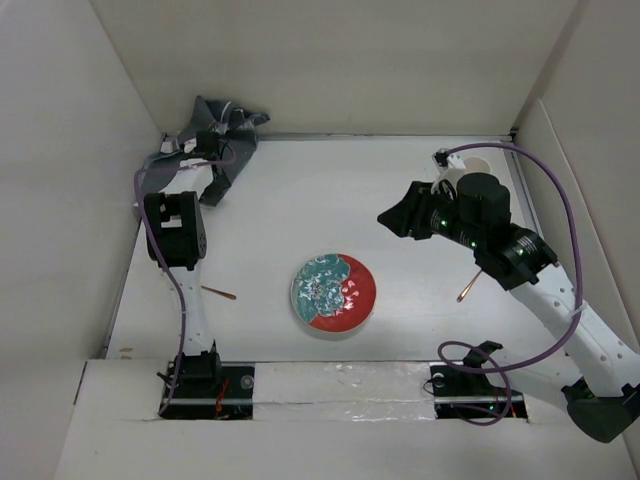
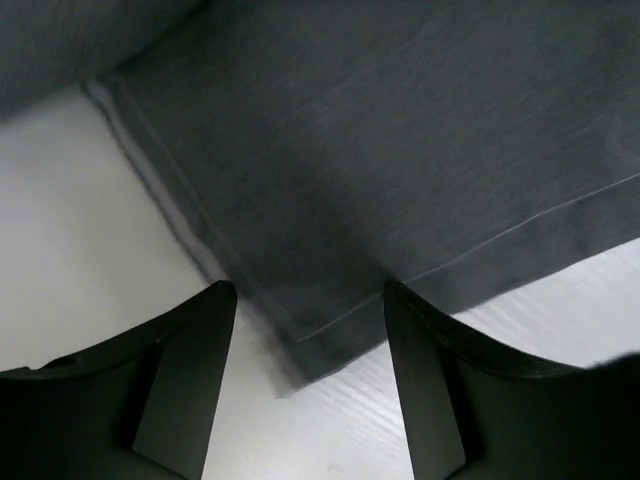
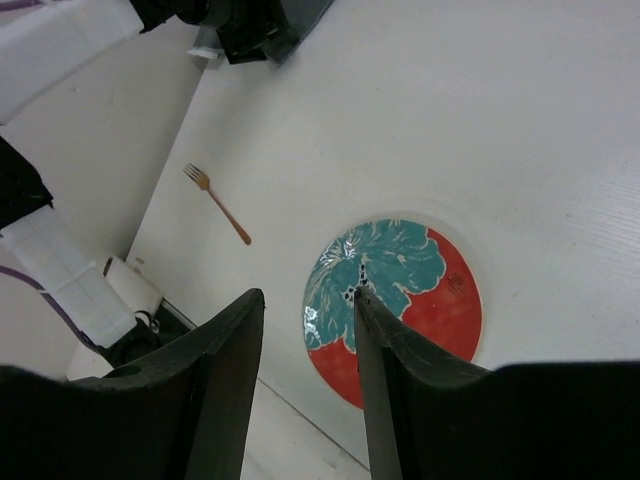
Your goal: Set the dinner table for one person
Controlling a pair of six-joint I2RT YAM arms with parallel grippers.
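- The left tool [image 2: 310, 292] hangs with its jaws parted and nothing between them, right above a hemmed corner of the dark cloth [image 2: 400, 150].
- The cloth lies bunched in the far-left corner of the worktop [image 1: 300, 190], at 10 o'clock from the plate [image 1: 333, 292].
- In the left wrist view the cloth's corner points to 6 o'clock, toward the tool, so the left arm is by far the nearer.
- The right tool [image 3: 308, 297] is likewise parted and empty, high above the plate.
- A fork [image 1: 218, 292] lies at 9 o'clock of the plate, and a second utensil [image 1: 467, 290] at 3 o'clock.
- The likely next move is to grip that corner and spread the cloth.
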